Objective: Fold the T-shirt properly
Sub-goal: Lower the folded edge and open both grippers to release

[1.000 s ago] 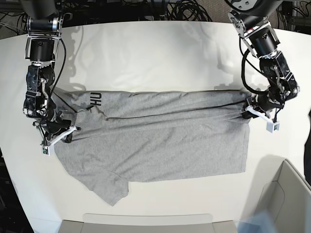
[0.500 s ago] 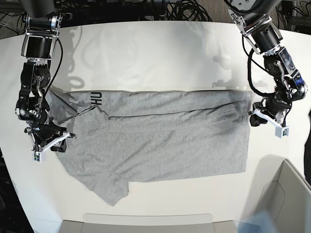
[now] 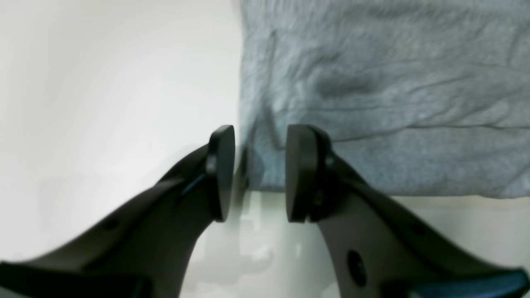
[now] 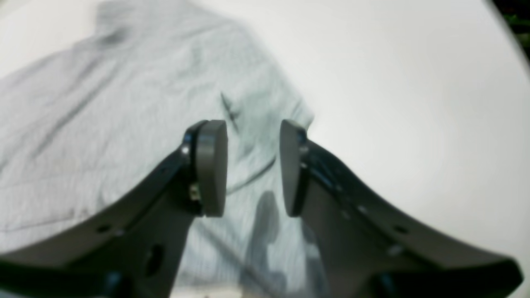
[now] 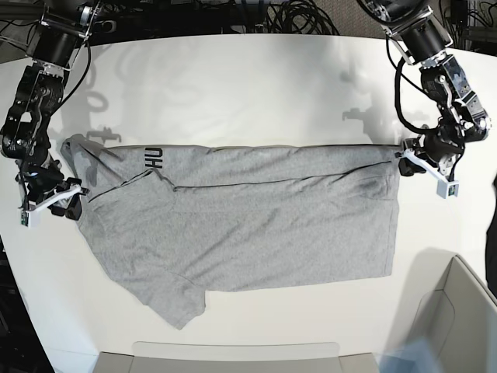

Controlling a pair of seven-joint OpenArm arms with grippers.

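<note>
The heather-grey T-shirt (image 5: pixel 256 217) lies flat on the white table (image 5: pixel 233 85), its upper part folded over, with black letters "HU" (image 5: pixel 153 159) near the left sleeve. My left gripper (image 5: pixel 411 165) is open and empty at the shirt's upper right corner. In the left wrist view (image 3: pixel 258 174) that corner of the shirt (image 3: pixel 393 103) lies just beyond and between its fingers. My right gripper (image 5: pixel 62 203) is open and empty at the left sleeve edge. In the right wrist view (image 4: pixel 251 165) it hovers over the grey cloth (image 4: pixel 103 124).
A pale bin (image 5: pixel 458 311) stands at the lower right corner. A shallow tray edge (image 5: pixel 233 353) runs along the table's front. Black cables (image 5: pixel 287 15) lie behind the table's far edge.
Both grippers have let go of the shirt and drawn back. The right gripper has moved left off the sleeve; the left gripper has moved right, then up to the corner. The shirt lies flatter.
</note>
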